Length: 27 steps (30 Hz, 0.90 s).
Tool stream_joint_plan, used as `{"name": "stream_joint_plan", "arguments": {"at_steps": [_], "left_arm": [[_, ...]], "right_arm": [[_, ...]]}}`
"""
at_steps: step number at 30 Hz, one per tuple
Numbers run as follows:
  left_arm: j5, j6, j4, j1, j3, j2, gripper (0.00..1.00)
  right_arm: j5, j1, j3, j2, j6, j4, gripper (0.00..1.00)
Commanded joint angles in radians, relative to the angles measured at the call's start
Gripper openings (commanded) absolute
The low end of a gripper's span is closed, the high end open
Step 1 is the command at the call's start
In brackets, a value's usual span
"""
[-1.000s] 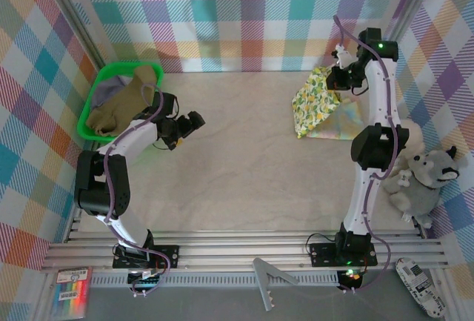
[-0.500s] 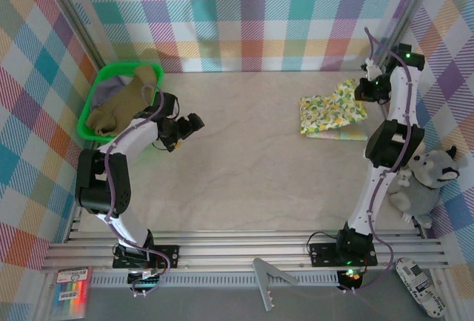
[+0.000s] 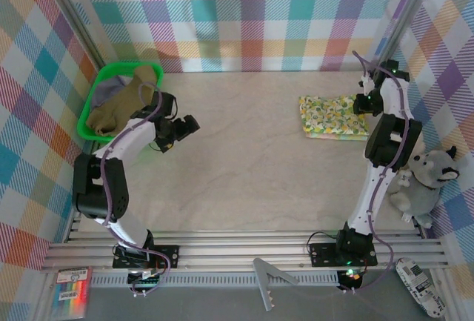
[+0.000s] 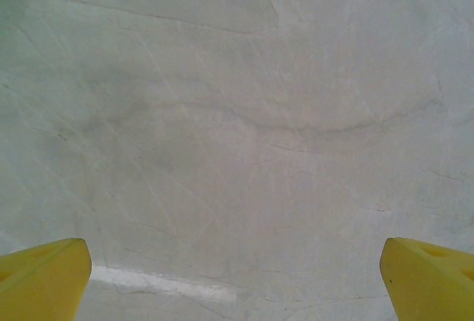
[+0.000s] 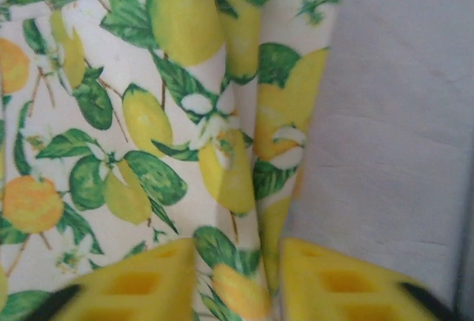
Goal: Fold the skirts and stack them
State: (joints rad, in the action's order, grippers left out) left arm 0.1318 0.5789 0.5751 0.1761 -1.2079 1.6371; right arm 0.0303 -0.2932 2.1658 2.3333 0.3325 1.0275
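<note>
1. Far left: a green plastic basket is parked at the bench's edge. A plain olive-brown cloth skirt is heaped in it, with a plain grey-lavender cloth skirt tucked in behind. Neither one has been folded.
2. Just beside the basket, the left hand is hung over the bare pale bench. Its fingers are spread wide and nothing is held.
3. Over on the right part of the bench, the pale lemon-and-leaf floral print skirt is laid flat as a tidy rectangle. A paler layer can be seen peeking out along its near edge. The cloth looks thin and soft, with a raised crease at the right side.
4. The right hand is set at that right edge. Its yellow fingers are seen a little apart with the crease in the gap, but whether it's pinched or loose can't be told.
5. Best guess is that the first skirt's fold is being finished off. Next, the right hand would need to be lifted straight clear so the fold isn't dragged open. After that, the olive-brown skirt should be fetched from the basket.
</note>
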Motion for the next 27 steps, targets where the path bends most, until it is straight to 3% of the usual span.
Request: {"name": "stream_joint_plan", "arguments": {"at_steps": [1, 2, 3, 4, 10, 12, 15, 17, 20, 25, 27], "left_arm": [[-0.066, -0.022, 0.042, -0.001, -0.042, -0.076, 1.0], [-0.093, -0.024, 0.054, -0.003, -0.05, -0.089, 1.0], [-0.135, -0.024, 0.079, -0.005, -0.068, -0.101, 1.0], [-0.182, -0.024, 0.108, -0.009, -0.089, -0.109, 1.0], [-0.423, -0.07, 0.253, -0.092, -0.264, -0.041, 1.0], [-0.484, -0.082, 0.29, -0.131, -0.328, 0.025, 1.0], [-0.491, -0.133, 0.308, -0.2, -0.429, 0.144, 1.0], [-0.458, -0.183, 0.306, -0.252, -0.507, 0.233, 1.0], [-0.368, -0.216, 0.341, -0.319, -0.647, 0.373, 1.0], [-0.14, -0.215, 0.379, -0.396, -0.841, 0.589, 0.89], [-0.115, -0.202, 0.422, -0.402, -0.913, 0.671, 0.82]], "right_arm": [[0.128, 0.005, -0.016, -0.108, -0.126, -0.05, 0.53], [0.123, 0.006, -0.035, -0.138, -0.164, -0.054, 0.68], [0.106, 0.006, -0.07, -0.181, -0.205, -0.067, 0.92], [0.082, 0.015, -0.124, -0.235, -0.255, -0.103, 0.99], [-0.03, 0.143, -0.558, -0.592, -0.474, -0.479, 0.99], [-0.136, 0.168, -0.667, -0.674, -0.574, -0.597, 0.99], [-0.361, 0.181, -0.797, -0.744, -0.715, -0.77, 0.99], [-0.398, 0.185, -0.815, -0.749, -0.846, -0.772, 0.99], [-0.452, 0.184, -0.821, -0.748, -0.898, -0.747, 0.99], [-0.389, 0.183, -0.872, -0.792, -0.858, -0.767, 0.99], [-0.364, 0.183, -0.858, -0.806, -0.819, -0.722, 0.99]]}}
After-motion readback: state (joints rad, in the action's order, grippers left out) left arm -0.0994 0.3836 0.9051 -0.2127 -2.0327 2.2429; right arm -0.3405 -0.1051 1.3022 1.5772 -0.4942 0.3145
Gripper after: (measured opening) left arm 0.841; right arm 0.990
